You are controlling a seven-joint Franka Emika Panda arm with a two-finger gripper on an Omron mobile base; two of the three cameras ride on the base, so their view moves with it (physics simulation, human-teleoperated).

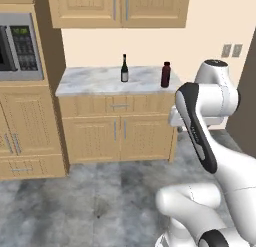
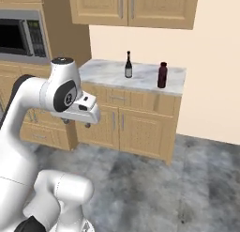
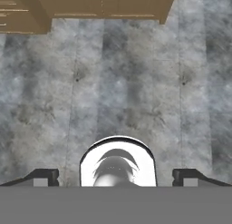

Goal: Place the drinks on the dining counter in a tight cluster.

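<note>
Folded white arm waits well back from the short marble counter.
Its gripper points at the floor, jaws wide, empty; wine bottle and maroon bottle stand apart there, unfetched.

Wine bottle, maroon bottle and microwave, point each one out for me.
wine bottle (image 1: pixel 124 71), left base view, on its body
maroon bottle (image 1: pixel 165 75), left base view, mid body
microwave (image 2: pixel 21 35), right base view, door
</note>
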